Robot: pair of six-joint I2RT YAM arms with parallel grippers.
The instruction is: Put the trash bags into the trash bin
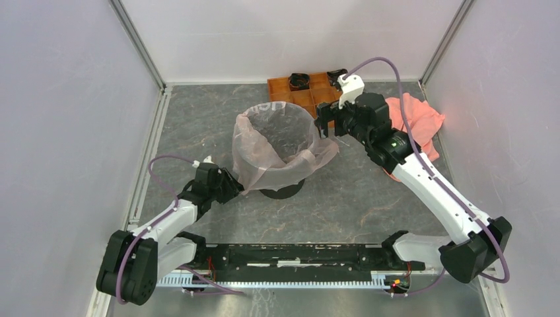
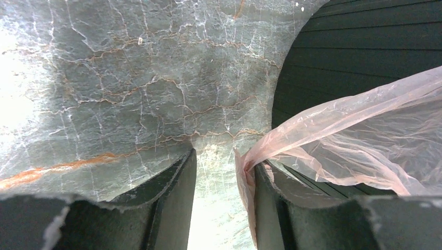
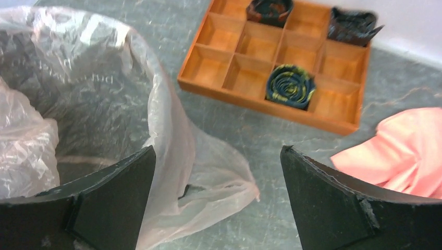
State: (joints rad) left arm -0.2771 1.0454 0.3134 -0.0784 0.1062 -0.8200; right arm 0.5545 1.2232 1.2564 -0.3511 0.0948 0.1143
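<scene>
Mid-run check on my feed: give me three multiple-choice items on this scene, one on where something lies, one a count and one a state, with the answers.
1. Where does the salmon cloth lie relative to the orange tray?
A. inside it
B. on the table, to its right
C. on the table, to its left

2. How many dark rolled items sit in the tray?
A. one
B. five
C. three

3. How is the trash bag?
A. spread open over the trash bin
B. balled up on the table
C. folded in the tray

Answers:
1 B: the cloth lies on the table off the tray's right end.
2 C: the right wrist view shows three rolls in separate compartments.
3 A: its mouth gapes over the bin and its skirt hangs outside.
</scene>
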